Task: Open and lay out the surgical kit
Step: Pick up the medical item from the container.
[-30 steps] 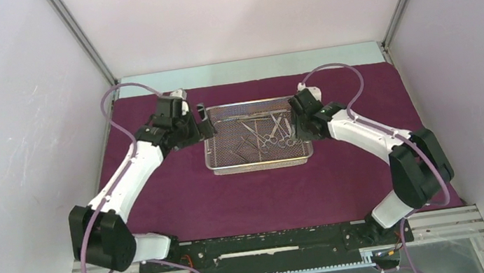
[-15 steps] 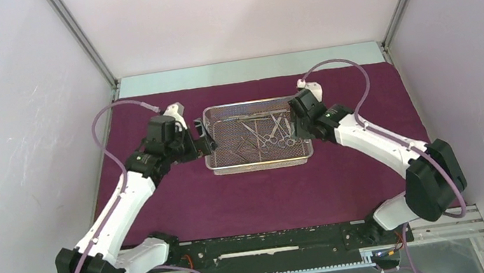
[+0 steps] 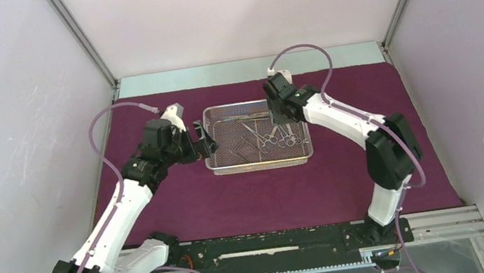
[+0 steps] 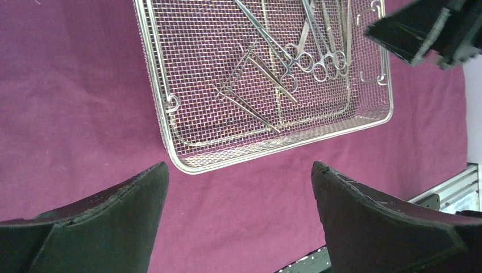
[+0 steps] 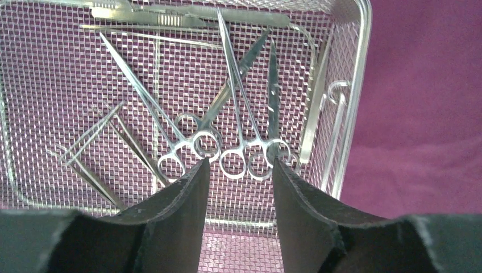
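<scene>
Mesh tray holds the steel instruments (maroon cloth beneath); left gripper gapes wide, right gripper hangs part-open and empty over the tray.

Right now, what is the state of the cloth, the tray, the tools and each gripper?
Cloth: spread flat under the tray.
Tray: standing on the cloth, uncovered.
Tools: all lying inside the tray, none lifted.
Left gripper: open wide, empty, beside the tray's left end.
Right gripper: open, empty, above the tools.
</scene>
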`<move>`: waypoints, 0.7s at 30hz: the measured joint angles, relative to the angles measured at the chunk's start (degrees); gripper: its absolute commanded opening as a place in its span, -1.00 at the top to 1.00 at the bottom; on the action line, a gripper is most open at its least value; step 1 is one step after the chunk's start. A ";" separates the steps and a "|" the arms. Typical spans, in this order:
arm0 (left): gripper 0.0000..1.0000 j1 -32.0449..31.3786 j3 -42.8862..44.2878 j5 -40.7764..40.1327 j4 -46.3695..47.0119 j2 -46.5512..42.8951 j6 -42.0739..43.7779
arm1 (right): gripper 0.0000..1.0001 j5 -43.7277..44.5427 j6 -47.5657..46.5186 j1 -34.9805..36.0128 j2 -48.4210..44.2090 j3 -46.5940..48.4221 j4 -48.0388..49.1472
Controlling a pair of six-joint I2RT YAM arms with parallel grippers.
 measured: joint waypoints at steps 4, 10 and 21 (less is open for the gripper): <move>-1.00 0.00 -0.20 1.01 0.55 -0.42 0.07 | 0.03 -0.50 -2.43 -0.13 6.69 5.05 -0.26; -1.00 0.00 -0.20 1.57 0.70 -0.35 0.55 | 0.10 -2.47 -6.08 -1.16 11.87 6.21 0.09; -1.00 0.15 -0.20 1.75 0.72 0.39 0.61 | 0.21 -7.50 -10.08 -4.74 16.17 8.44 2.08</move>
